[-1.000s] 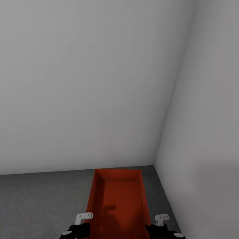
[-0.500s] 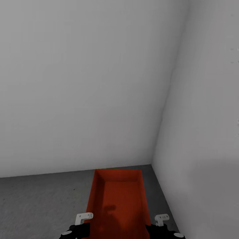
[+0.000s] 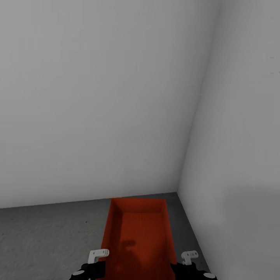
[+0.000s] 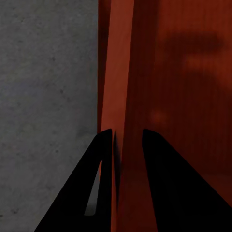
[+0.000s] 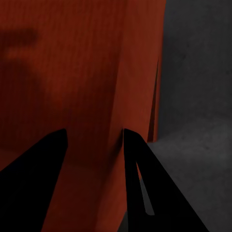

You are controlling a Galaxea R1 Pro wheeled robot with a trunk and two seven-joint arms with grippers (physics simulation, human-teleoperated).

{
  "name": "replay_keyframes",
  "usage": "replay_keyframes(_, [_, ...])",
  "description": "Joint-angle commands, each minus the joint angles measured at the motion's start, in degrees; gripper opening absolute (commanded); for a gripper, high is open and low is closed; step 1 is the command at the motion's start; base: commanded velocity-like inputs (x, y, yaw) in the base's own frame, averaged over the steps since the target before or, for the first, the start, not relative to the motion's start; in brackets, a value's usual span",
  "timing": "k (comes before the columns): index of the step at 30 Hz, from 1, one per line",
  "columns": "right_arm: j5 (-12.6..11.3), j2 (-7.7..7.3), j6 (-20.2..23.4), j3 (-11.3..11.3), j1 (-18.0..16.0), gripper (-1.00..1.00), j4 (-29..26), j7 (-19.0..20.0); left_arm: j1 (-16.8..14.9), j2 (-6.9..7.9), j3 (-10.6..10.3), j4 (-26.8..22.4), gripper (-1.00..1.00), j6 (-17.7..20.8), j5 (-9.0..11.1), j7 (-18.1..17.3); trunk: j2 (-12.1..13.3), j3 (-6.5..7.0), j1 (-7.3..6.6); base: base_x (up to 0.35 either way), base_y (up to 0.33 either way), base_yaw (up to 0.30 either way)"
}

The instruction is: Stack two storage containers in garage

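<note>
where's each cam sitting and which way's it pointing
Head view: on the head, looking forward and down into a grey wall corner; left gripper and right gripper flank the container.
Left wrist view: near the left gripper, looking along its fingers astride a container wall, floor beside.
Right wrist view: near the right gripper, astride the opposite wall.
Shared: all three show the container and floor.

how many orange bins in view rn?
1. The storage container sits low in the head view, near the grey room's corner, its side walls between the jaws of the left gripper and right gripper. A second may be out of frame.
</note>
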Motion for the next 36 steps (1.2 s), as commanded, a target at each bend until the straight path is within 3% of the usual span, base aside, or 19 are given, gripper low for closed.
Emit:
replay_keyframes(1, [1.18,0.56,-0.02,-0.8,0.0,-1.0,0.19,0.93,-0.03,-3.35,0.71,-5.81,-1.0,0.29,-0.26,-0.47,-0.06,-0.07,0.01,0.0,0.0,0.0])
replay_keyframes(9, [1.23,0.56,-0.02,-0.8,0.0,-1.0,0.19,0.93,-0.03,-3.35,0.71,-5.81,-1.0,0.29,-0.14,-0.47,-0.06,-0.07,0.01,0.0,0.0,0.0])
replay_keyframes(10, [0.99,0.38,-0.02,-0.72,0.0,-1.0,0.19,0.62,-0.03,-0.31,0.27,-0.43,-1.0,0.29,0.33,-0.17,-0.05,-0.06,0.01,0.0,0.0,0.0])
replay_keyframes(18, [-1.6,1.09,-0.27,2.05,0.0,-1.0,0.19,-1.13,-0.03,2.4,-4.9,-0.91,-1.0,-0.03,6.24,0.53,-0.05,-0.06,0.01,0.0,0.0,0.0])
replay_keyframes(21, [-2.12,1.09,-0.28,2.8,0.0,-1.0,0.19,-1.31,-0.03,3.05,-6.95,-0.74,-1.0,-0.05,8.55,1.07,-1.26,-0.6,0.67,0.0,0.0,0.0])
replay_keyframes(26, [-2.35,1.12,-0.28,3.08,0.0,-1.0,0.19,-1.25,-0.05,4.16,-10.65,-1.17,-1.0,-0.06,12.55,2.42,-3.26,-1.5,1.76,0.0,0.0,0.0])
replay_keyframes(33, [-2.15,1.17,-0.28,2.86,0.0,-1.0,0.19,-0.68,-0.07,5.68,-15.64,-2.13,-1.0,-0.06,17.87,4.72,-3.26,-1.5,1.76,0.0,0.0,0.0])
replay_keyframes(36, [-1.89,1.16,-0.28,2.63,0.0,-1.0,0.19,-0.41,-0.08,6.32,-17.67,-2.58,-1.0,-0.06,20.06,5.62,-4.47,-2.04,2.42,0.0,0.0,0.0])
